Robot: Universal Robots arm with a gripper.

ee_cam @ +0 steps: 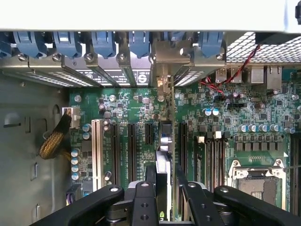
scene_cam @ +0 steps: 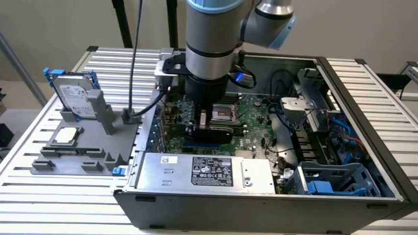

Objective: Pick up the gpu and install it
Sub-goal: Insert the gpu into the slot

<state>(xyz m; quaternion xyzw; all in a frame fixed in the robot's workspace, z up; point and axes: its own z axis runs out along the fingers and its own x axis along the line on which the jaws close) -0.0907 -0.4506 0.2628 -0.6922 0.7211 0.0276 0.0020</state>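
Note:
The gpu (ee_cam: 163, 153) shows edge-on in the wrist view, a thin card standing upright over the green motherboard (ee_cam: 127, 101). Its silver metal bracket (ee_cam: 165, 59) sits against the case's rear slot openings. My gripper (ee_cam: 162, 188) is shut on the card, one black finger (ee_cam: 143, 200) on each side. In the exterior view my gripper (scene_cam: 207, 122) reaches down into the open computer case (scene_cam: 261, 203), with the dark gpu (scene_cam: 212, 136) low over the motherboard (scene_cam: 255, 110).
A white slot (ee_cam: 97, 150) and black slots flank the card; the CPU socket (ee_cam: 256, 181) lies beside them. The power supply (scene_cam: 202, 171), cables and a blue drive cage (scene_cam: 333, 178) crowd the case. Outside, a grey fixture (scene_cam: 72, 159) holds a hard drive (scene_cam: 73, 95).

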